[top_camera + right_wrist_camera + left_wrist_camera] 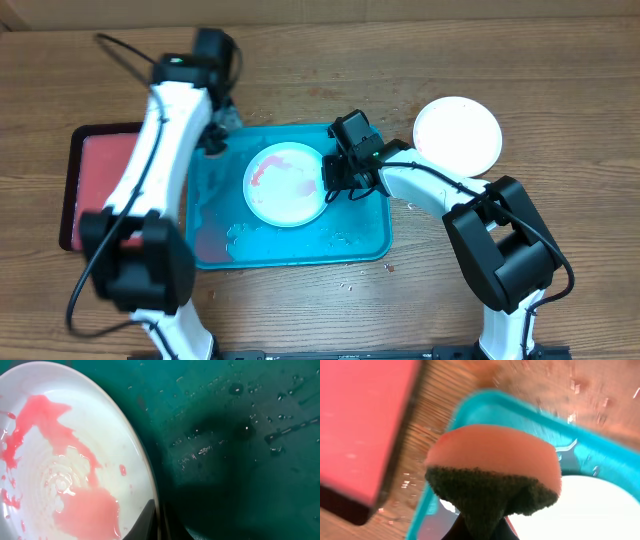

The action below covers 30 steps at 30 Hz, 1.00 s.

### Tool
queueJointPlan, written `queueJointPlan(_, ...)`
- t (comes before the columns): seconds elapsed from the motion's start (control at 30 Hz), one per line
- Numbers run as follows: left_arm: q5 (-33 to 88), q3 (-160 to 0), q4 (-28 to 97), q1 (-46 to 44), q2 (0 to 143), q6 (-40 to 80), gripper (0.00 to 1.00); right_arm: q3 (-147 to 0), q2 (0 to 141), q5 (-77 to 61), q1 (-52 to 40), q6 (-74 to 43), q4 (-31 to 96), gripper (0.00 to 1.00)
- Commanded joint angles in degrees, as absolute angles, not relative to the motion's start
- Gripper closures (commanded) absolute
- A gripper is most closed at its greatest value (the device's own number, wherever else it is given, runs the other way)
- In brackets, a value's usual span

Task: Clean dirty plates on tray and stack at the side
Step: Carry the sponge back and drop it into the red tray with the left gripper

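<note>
On the bench, the tray holds one dirty plate. A clean plate sits off to the right and a red tray to the left.

The step looks like wiping. The right pincer should keep the plate from sliding while the left pincer brings the sponge flat onto the smears. It should press lightly and sweep toward the held edge, so the plate is pushed into the grip and not spun out of it.

The overhead view gives the layout but hides both grips. The left wrist view shows the sponge pinched from below, scrub side toward the camera, poised over the tray's corner and clear of the plate. The right wrist view shows the fingertips closed on the plate's rim, and the wet red film inside.
</note>
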State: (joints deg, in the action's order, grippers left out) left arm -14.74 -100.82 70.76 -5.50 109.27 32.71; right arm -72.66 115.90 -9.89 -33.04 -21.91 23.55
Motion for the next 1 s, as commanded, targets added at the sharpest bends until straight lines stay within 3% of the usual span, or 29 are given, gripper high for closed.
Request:
queueJointPlan(0.0, -16.95, -102.45, 71.79, 0.86, 105.71, 33.87, 0.96, -74.76, 113.8, -8.05, -34.92, -17.43, 23.27, 0.96)
queueJointPlan(0.2, -16.6, -101.12, 72.36, 11.75, 105.97, 33.91, 0.96, -77.12, 108.51, 4.75, -40.71, -11.99, 23.2, 0.96)
queueJointPlan(0.4, -13.47, -95.46, 67.9, 20.64, 106.1, 33.87, 0.96, -79.57, 106.41, 31.29, -48.88, -0.1, 22.7, 0.96)
queueJointPlan(0.83, -8.86, -80.84, 47.4, 26.24, 109.1, 32.77, 0.96, -79.64, 106.41, 55.07, -54.81, 4.16, 18.63, 0.96)
queueJointPlan(0.97, -6.31, -79.22, 44.73, 26.24, 109.45, 32.36, 0.95, -79.64, 106.41, 58.02, -55.51, 13.43, 17.54, 0.96)
